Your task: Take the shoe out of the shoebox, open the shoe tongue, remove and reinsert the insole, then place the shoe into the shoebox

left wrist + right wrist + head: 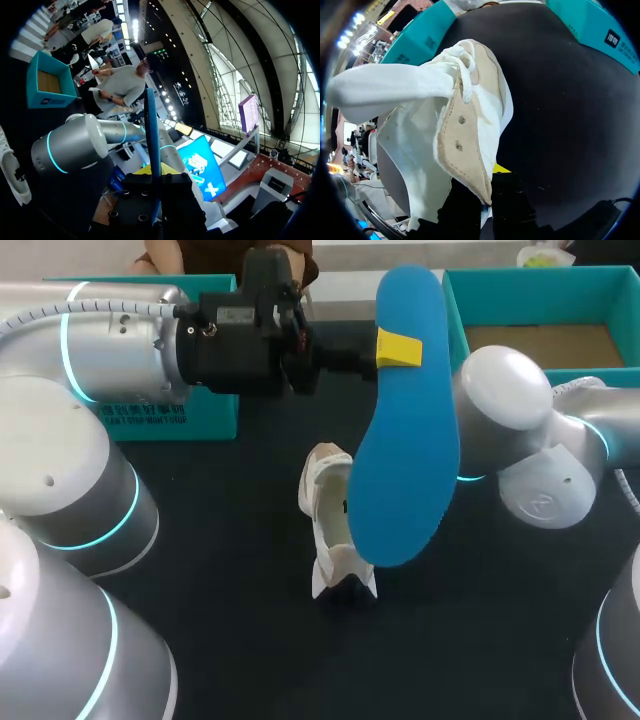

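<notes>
My left gripper (pixel 398 348) is shut on a blue insole (pixel 405 440) and holds it in the air above the table, its toe end lowest. In the left wrist view the insole (pixel 152 130) stands edge-on between that gripper's (pixel 155 175) fingers. Below it the white shoe (pixel 333 525) rests on the dark table, tongue pulled open. My right gripper (pixel 487 192) is shut on the shoe's (pixel 445 115) beige eyelet flap. In the head view this gripper is hidden behind the insole. The shoe (pixel 12 170) also shows beside my right arm (pixel 75 145).
A teal shoebox (pixel 540 285) stands open at the back right, behind my right arm. Another teal box (pixel 200 415) sits at the back left, partly behind my left arm. The dark table (pixel 230 570) stretches out in front of the shoe.
</notes>
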Robot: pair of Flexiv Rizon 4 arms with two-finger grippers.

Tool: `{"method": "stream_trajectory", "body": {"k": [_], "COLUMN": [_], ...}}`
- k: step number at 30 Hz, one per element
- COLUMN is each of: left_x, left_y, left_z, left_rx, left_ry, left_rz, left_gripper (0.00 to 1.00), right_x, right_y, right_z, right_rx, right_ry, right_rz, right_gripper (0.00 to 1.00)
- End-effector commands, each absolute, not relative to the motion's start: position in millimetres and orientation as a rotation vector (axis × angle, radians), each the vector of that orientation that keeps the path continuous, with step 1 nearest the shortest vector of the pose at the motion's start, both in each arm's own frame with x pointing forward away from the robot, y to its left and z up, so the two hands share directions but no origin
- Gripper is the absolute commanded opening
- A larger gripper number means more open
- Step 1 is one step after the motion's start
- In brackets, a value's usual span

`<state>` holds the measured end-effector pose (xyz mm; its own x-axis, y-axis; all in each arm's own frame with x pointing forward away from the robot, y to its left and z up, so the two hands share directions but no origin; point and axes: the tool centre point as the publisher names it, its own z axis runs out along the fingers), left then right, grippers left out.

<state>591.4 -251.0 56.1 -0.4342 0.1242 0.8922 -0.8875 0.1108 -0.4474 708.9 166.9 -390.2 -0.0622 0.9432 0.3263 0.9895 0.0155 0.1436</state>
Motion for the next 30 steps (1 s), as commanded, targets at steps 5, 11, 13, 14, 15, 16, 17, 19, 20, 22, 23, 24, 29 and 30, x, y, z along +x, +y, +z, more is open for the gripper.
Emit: {"method": "stream_trajectory", "body": {"k": [5,11,13,14,15,16,17,19,20,22,23,24,29,30], "left_x": [590.5,590.5,590.5,590.5,590.5,590.5,590.5,590.5,590.5,590.5,590.5,590.5,590.5,590.5], "left_y": [-250.7,-250.7,-250.7,-250.7,-250.7,-250.7,-250.7,-250.7,-250.7,-250.7,-250.7,-250.7,-250.7,-250.7], "left_z": [55.5,55.5,55.5,55.5,55.5,55.5,55.5,55.5,55.5,55.5,55.5,55.5,55.5,55.5], "left_rx": [0.785,0.785,0.785,0.785,0.785,0.785,0.785,0.785,0.785,0.785,0.785,0.785,0.785,0.785], "left_ry": [-1.52,-1.52,-1.52,-1.52,-1.52,-1.52,-1.52,-1.52,-1.52,-1.52,-1.52,-1.52,-1.52,-1.52], "left_rz": [1.468,1.468,1.468,1.468,1.468,1.468,1.468,1.468,1.468,1.468,1.468,1.468,1.468,1.468], "left_gripper": [0.0,0.0,0.0,0.0,0.0,0.0,0.0,0.0,0.0,0.0,0.0,0.0,0.0,0.0], "right_x": [709.2,709.2,708.5,707.8,707.3,707.0,706.3,705.5,705.3,705.2,704.7,704.2,699.6,698.8], "right_y": [173.6,173.5,172.2,171.6,171.9,171.9,171.6,171.7,172.0,172.4,173.0,173.0,171.1,170.9], "right_z": [-399.4,-404.0,-402.6,-400.4,-397.5,-395.5,-391.8,-385.0,-381.3,-374.1,-370.5,-366.8,-344.2,-339.8], "right_rx": [-2.079,-2.112,-2.121,-2.124,-2.126,-2.132,-2.137,-2.146,-2.151,-2.157,-2.156,-2.156,-2.136,-2.113], "right_ry": [-2.099,-2.054,-2.044,-2.036,-2.033,-2.029,-2.022,-2.02,-2.013,-2.015,-2.016,-2.014,-1.961,-1.939], "right_rz": [-0.492,-0.494,-0.496,-0.505,-0.509,-0.516,-0.526,-0.535,-0.55,-0.558,-0.56,-0.564,-0.657,-0.689], "right_gripper": [0.0,0.2,0.36,0.47,0.61,0.71,0.92,0.98,0.99,1.0,1.0,1.0,1.0,1.0]}}
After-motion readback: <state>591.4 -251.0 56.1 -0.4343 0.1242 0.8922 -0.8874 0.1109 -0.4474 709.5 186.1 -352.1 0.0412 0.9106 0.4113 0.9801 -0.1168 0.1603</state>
